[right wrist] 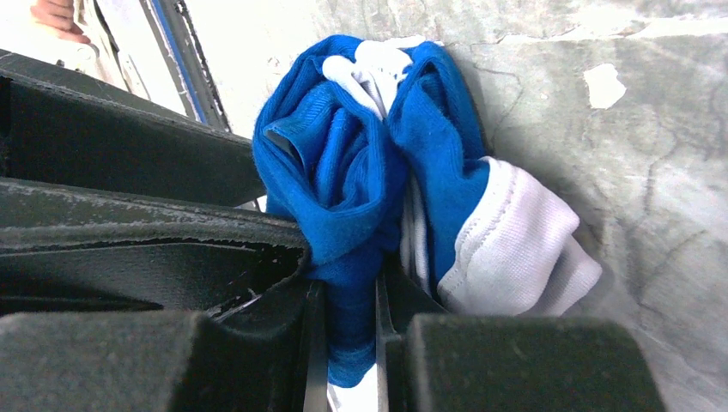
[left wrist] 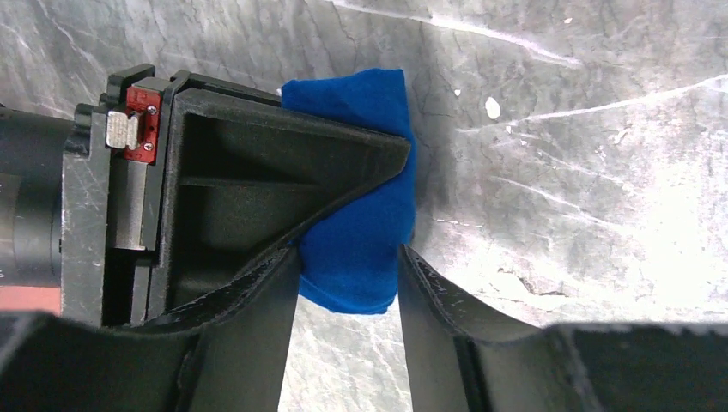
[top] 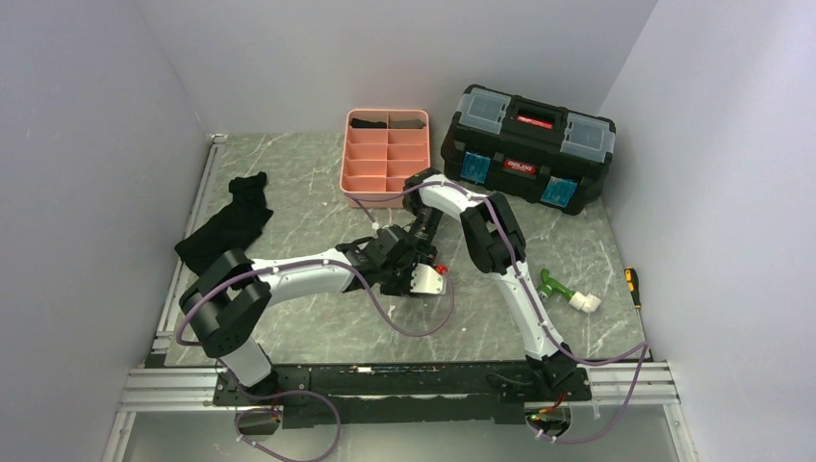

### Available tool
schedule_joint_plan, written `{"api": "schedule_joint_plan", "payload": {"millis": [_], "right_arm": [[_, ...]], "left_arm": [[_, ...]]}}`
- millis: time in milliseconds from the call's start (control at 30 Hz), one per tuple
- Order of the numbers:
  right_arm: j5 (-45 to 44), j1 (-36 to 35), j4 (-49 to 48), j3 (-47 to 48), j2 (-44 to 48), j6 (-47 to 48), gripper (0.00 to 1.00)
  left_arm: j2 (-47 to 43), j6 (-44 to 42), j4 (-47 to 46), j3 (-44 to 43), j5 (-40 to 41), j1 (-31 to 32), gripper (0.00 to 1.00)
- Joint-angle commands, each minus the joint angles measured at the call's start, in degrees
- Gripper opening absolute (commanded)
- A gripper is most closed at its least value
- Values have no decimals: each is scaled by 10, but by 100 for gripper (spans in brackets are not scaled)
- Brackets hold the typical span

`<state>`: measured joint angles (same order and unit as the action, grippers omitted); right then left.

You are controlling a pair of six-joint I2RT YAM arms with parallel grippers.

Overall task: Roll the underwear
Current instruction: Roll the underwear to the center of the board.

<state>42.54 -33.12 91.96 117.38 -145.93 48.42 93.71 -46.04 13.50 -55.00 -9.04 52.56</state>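
The underwear [right wrist: 360, 163] is a bunched bright-blue roll with a white band, lying on the marbled table. It also shows in the left wrist view [left wrist: 365, 215]. My right gripper [right wrist: 343, 318] is shut on a blue fold at the end of the roll. My left gripper [left wrist: 348, 283] has the roll's other end between its fingertips, the fingers part open and not yet closed on the fabric. In the top view the left gripper [top: 399, 265] and right gripper [top: 420, 241] meet at mid-table, and they hide the underwear there.
A pink compartment tray [top: 344, 164] with dark rolls in its back cells stands behind the grippers. A black toolbox [top: 527, 146] is at back right. A black cloth [top: 226, 226] lies at left. A green-and-white object [top: 568, 292] lies at right.
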Motion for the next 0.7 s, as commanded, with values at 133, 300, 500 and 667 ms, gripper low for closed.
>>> {"api": "schedule_joint_plan", "payload": {"millis": [133,300,500,667], "right_arm": [[-51,-10,-67,12,-38,32,0],[-63,-9,-73,-4,-28,26,0],[-88,-3,-89,-59,-6,20,0],[-105,7,-113,-106,20,8,0]], "left_arm": [[54,9,36,-9,-23,2,56],[64,18,54,-26,-30,4,59],[63,39,48,-38,-44,13,59],[54,46,34,-34,-37,33,59]]}}
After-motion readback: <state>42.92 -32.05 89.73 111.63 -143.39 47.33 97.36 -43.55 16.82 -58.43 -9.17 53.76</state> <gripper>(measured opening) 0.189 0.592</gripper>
